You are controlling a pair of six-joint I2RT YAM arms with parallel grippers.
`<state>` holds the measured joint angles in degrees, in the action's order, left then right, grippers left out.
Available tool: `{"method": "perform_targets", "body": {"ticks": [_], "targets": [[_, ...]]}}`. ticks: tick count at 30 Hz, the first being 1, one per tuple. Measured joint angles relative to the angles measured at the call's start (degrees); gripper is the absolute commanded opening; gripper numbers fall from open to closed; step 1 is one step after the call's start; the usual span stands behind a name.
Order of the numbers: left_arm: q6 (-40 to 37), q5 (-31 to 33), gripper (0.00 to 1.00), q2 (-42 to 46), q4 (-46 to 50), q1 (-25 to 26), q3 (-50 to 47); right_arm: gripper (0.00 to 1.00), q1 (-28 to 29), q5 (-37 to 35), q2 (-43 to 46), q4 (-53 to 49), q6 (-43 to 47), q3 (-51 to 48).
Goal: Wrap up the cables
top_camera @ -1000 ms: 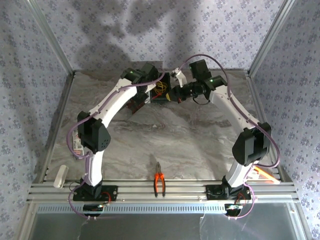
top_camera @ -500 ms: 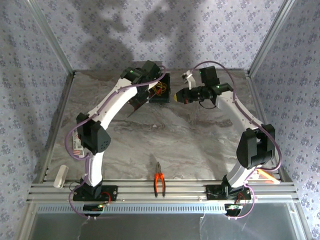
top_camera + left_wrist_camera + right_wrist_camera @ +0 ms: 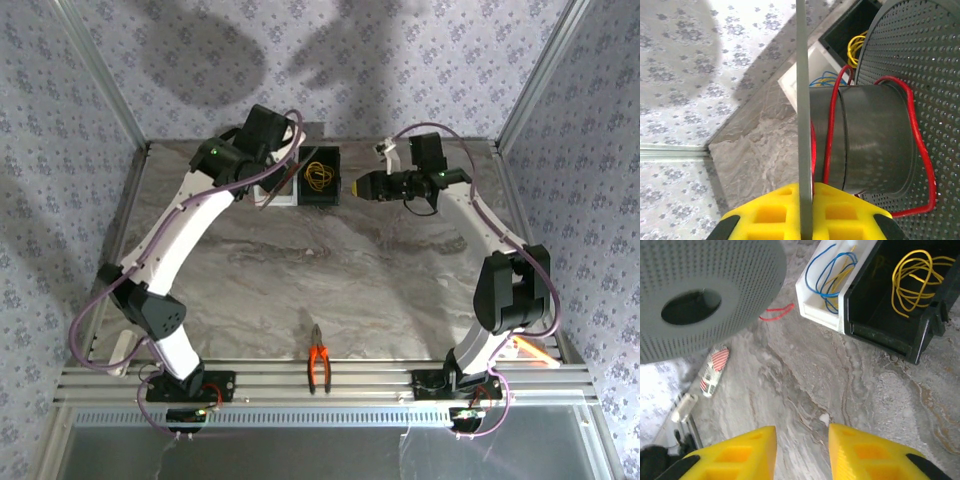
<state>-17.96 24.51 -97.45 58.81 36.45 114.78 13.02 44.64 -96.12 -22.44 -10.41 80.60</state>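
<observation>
Here, red cable [image 3: 829, 140] just beyond left claw [image 3: 804, 200]

Reaching far forward, the left arm [image 3: 190, 215] and right arm [image 3: 480, 225] bow outward, the left pincer [image 3: 805, 192] clamped tight, the right pincer [image 3: 801, 432] levelled leftward with jaws parted.

The counter [image 3: 330, 270] has a flat top with a grey marble pattern and light, brownish veins. It is closed on three sides by walls [image 3: 420, 80] covered in pale lilac wallpaper with small printed flowers. Slim aluminium posts [image 3: 103, 80] stand at the two back corners and lean outward in the top view. Ribbed aluminium rails [image 3: 260, 385] lie along the near edge, and below them is a glossy grey panel [image 3: 300, 450]. The light is bright and a little violet. Large soft shadows [image 3: 200, 60] fall on the back wall.
</observation>
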Motion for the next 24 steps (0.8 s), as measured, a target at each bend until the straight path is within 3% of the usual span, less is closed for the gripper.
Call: {"method": "perform_targets", "body": {"ticks": [8,15,24], "targets": [[1.4,-7.0,0.00,3.3,-2.6,-0.2,-3.5,0.64,-2.2,3.4,-2.5,6.6,-5.6,-3.0],[10.0,-9.7,0.00,5.0,-5.0,-4.0,0.4,0.82,-0.5,4.7,-1.7,16.3,-11.2,-12.4],[22.5,-15.1,0.00,8.1,-11.8,-7.8,1.7,0.89,7.0,-0.8,-1.2,30.4,-22.0,-19.3]]}}
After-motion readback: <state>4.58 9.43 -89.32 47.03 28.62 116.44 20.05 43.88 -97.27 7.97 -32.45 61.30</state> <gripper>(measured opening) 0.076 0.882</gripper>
